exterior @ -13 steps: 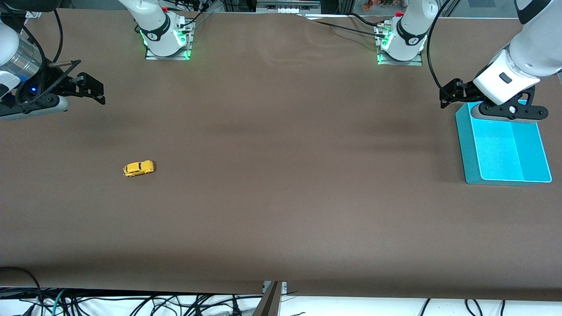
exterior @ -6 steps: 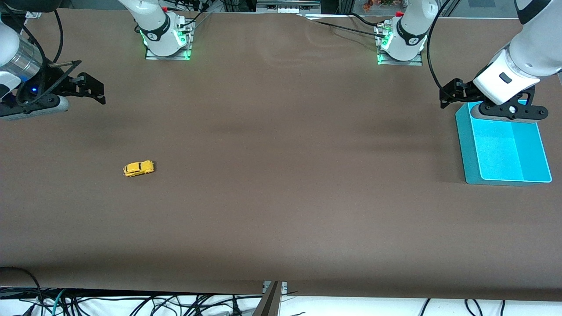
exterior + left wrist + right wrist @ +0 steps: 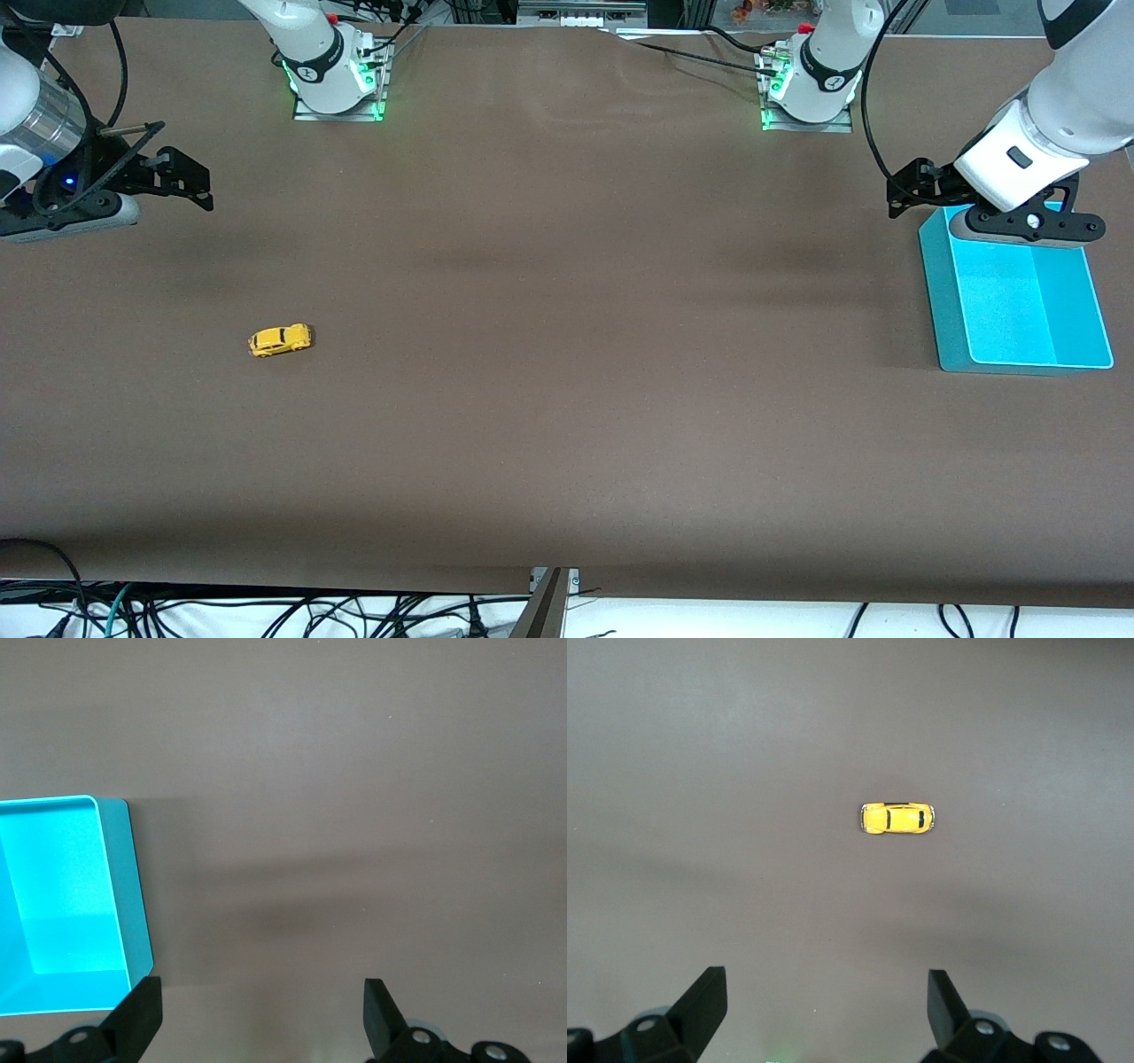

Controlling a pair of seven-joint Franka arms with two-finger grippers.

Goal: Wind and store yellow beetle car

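The yellow beetle car (image 3: 280, 339) stands on its wheels on the brown table toward the right arm's end. It also shows in the right wrist view (image 3: 897, 818), well apart from the fingers. My right gripper (image 3: 182, 183) is open and empty, up in the air over the table edge at the right arm's end. Its fingertips (image 3: 709, 992) stand wide apart. My left gripper (image 3: 912, 190) is open and empty over the table next to the turquoise bin (image 3: 948, 301), which also shows in the left wrist view (image 3: 124, 895).
The turquoise bin holds nothing that I can see and sits at the left arm's end of the table. The two arm bases (image 3: 332, 84) (image 3: 811, 93) stand along the table's edge farthest from the front camera. Cables hang below the near edge.
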